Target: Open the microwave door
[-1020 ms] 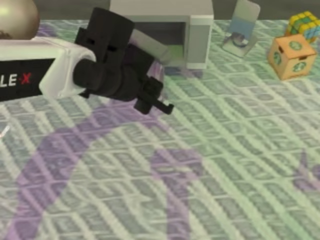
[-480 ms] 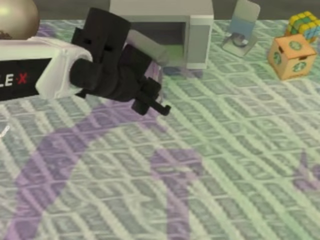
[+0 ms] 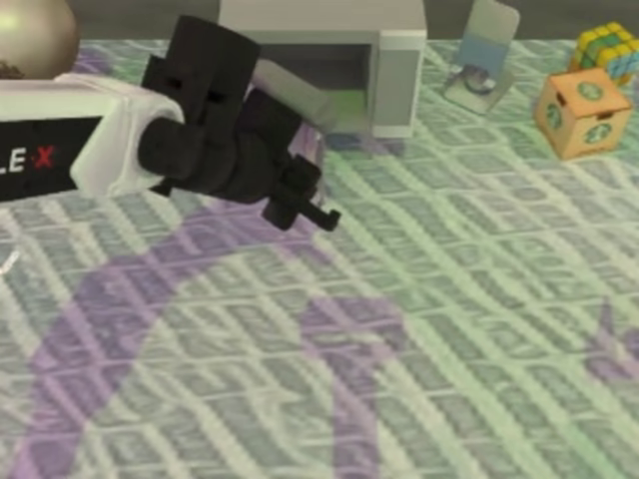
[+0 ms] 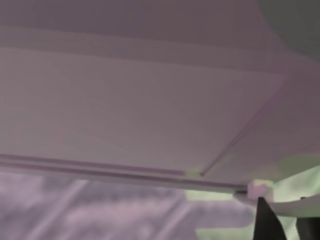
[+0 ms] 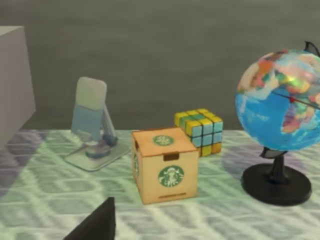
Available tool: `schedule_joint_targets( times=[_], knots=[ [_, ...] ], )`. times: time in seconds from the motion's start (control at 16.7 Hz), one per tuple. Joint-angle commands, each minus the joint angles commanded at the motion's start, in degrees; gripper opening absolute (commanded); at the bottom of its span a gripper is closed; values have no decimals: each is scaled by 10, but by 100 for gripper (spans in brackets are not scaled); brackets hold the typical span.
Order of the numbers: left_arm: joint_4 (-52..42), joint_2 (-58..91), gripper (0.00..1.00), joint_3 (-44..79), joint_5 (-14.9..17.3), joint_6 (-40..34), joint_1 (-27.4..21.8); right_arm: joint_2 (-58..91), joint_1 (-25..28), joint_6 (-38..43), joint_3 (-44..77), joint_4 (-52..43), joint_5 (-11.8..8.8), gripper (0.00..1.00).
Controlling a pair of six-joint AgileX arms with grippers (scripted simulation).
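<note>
The boxy light grey-silver microwave is set at the upper middle of the top view, its flat grey windowed door swung partly out. The door is best carried further along its hinge arc, pulled steadily. The left pincer is placed at the door's free edge; whether it is open or closed cannot be told, nor what it touches.

Table cloth green-purple wave pattern; dark grey wall behind.
</note>
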Motion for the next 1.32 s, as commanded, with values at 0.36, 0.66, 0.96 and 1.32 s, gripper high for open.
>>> schedule_joint_targets(
  times=[0.36, 0.66, 0.96, 1.32],
  knots=[
    [0, 0, 0, 0, 0, 0, 0, 0, 0, 0, 0, 0, 0, 100],
    [0, 0, 0, -1, 5, -3, -5, 0, 0, 0, 0, 0, 0, 100],
    [-4, -6, 0, -5, 20, 23, 9, 0, 0, 0, 0, 0, 0, 100],
    [-8, -8, 0, -9, 28, 36, 15, 0, 0, 0, 0, 0, 0, 100]
  ],
)
